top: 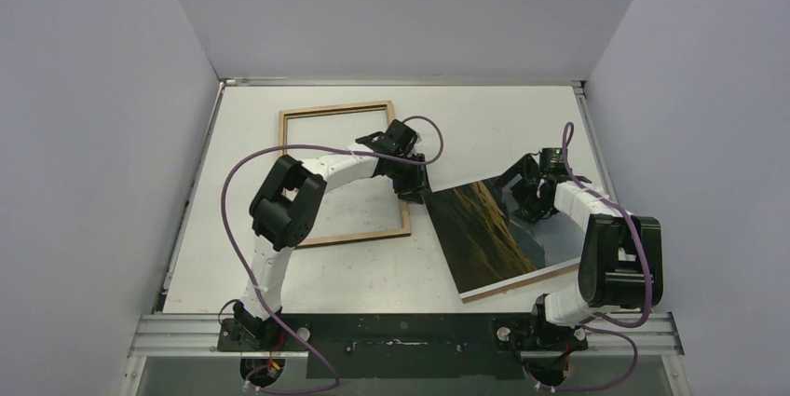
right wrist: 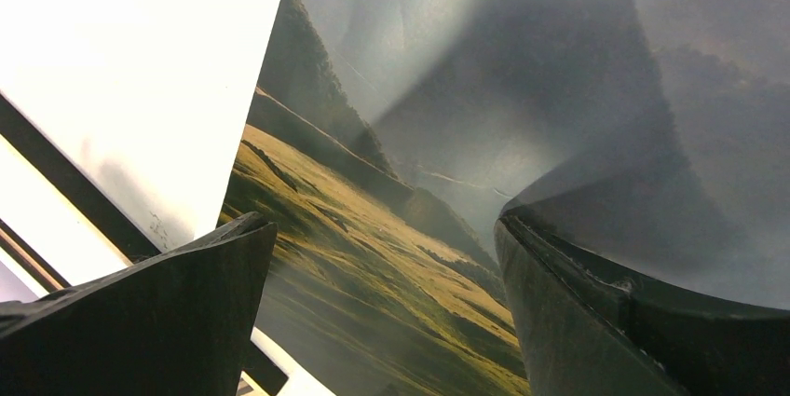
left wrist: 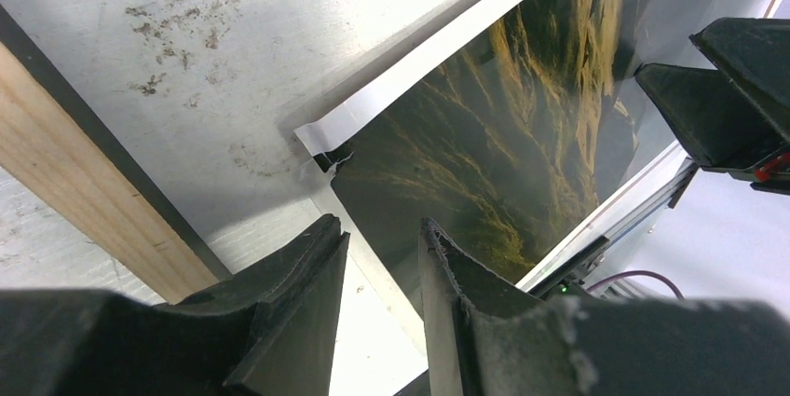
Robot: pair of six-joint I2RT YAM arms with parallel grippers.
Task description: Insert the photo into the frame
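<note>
From above, the thin rectangular picture frame (top: 335, 109), light brown wood side up, lies flat on the white table (top: 484, 121). The photo (top: 480, 228), a large glossy print of olive hills under grey sky, lies outside the frame. It sits just beside the frame's corner nearest the right arm and is turned askew to it. The left gripper (top: 413, 193) reaches across the frame to the photo's closest corner, probably to draw that corner towards the opening. The right gripper (top: 524, 193) hangs over the photo's grey half, on the side away from the frame.

In the left wrist view, the 2 black fingers (left wrist: 298, 293) stand narrowly apart. The photo's white border runs into the gap, but no clamp is visible. The corner just beyond them is creased and nicked, and the frame's wooden rim lies close beside it.

In the right wrist view, the 2 fingers (right wrist: 186, 312) stand wide above the print and hold nothing, so the sheet seems free to slide towards the frame.
</note>
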